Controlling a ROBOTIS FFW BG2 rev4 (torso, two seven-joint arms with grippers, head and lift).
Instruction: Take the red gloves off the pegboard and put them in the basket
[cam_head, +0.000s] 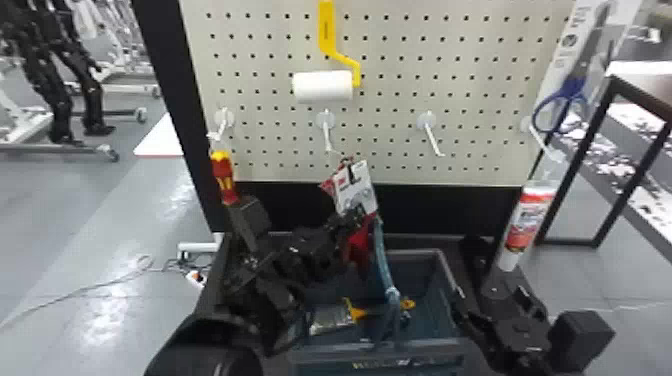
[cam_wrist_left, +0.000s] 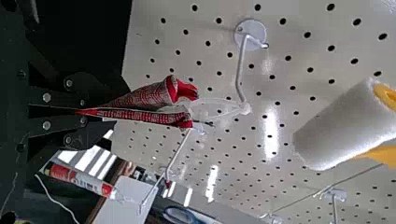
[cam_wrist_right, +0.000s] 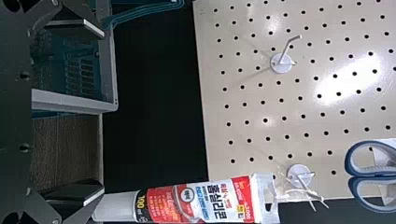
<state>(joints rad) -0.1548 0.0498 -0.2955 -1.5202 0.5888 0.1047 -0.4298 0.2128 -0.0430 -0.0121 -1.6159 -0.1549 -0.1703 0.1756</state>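
Observation:
In the head view my left gripper (cam_head: 356, 216) is shut on the red gloves (cam_head: 359, 242) with their white card, above the basket (cam_head: 446, 280) and below the middle peg hook. The left wrist view has the left gripper (cam_wrist_left: 84, 111) pinching the red gloves (cam_wrist_left: 147, 95) by one end; their clear loop reaches the tip of a white hook (cam_wrist_left: 241, 70), and whether it still hangs there I cannot tell. My right gripper (cam_head: 492, 302) stands right of the basket, open and empty; in the right wrist view the right gripper (cam_wrist_right: 102, 112) has its fingers wide apart.
A paint roller (cam_head: 322, 86) hangs above the middle hook. A red-and-yellow tool (cam_head: 223, 175) hangs at the left, scissors (cam_head: 565, 107) and a white-and-red tube (cam_head: 530, 220) at the right. Inside the basket lie a yellow-handled item (cam_head: 356, 312) and a clear pack (cam_head: 330, 320). The basket's blue handle (cam_head: 382, 260) stands up.

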